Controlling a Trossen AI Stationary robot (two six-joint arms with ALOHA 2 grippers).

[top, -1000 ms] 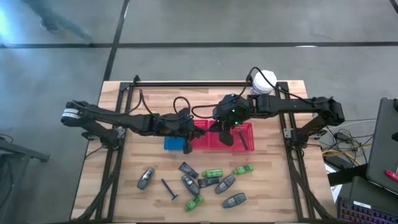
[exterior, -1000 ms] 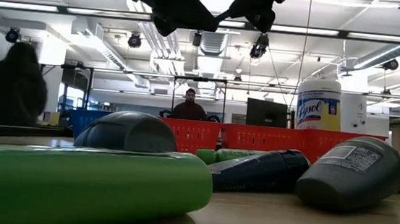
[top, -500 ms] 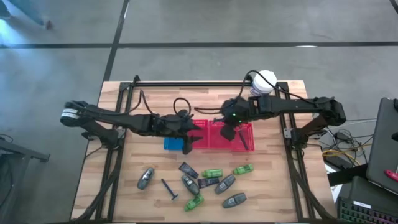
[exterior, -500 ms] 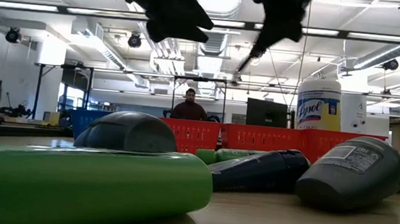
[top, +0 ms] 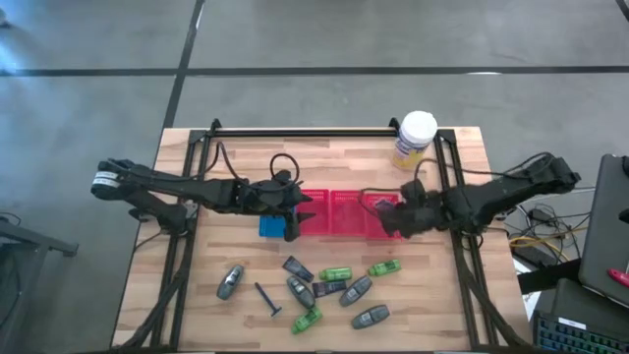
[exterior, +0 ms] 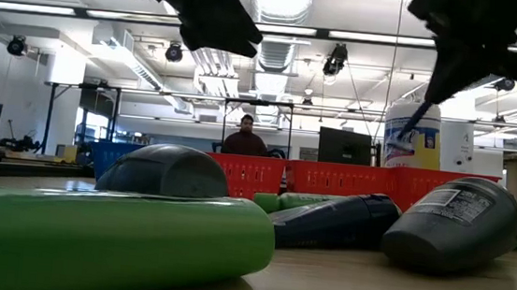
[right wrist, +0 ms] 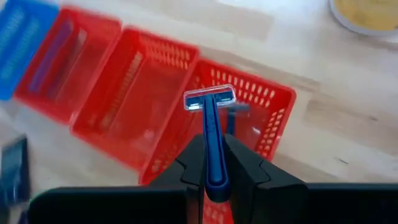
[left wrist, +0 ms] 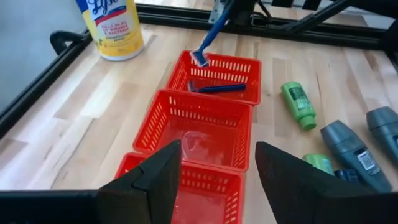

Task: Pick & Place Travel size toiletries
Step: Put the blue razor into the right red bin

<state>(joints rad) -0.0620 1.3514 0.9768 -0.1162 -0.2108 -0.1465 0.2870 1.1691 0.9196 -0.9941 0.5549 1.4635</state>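
Bottles (top: 356, 291): lying on the bench, nearer than the red trays.
Right gripper (right wrist: 214, 177): jaws pinching a blue razor (right wrist: 209, 124), hovering over the end red tray (left wrist: 219, 78).
Second razor (left wrist: 216, 88): lying inside that tray.
Left gripper (left wrist: 211, 180): jaws spread, hanging above the other red trays (left wrist: 198, 127).

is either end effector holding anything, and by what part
The right end effector grips a blue razor by its handle, head free, over the red tray. The left end effector is open, empty.

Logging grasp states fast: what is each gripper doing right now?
Left gripper: open, empty, above the red trays.
Right gripper: shut on a blue razor over the end red tray.
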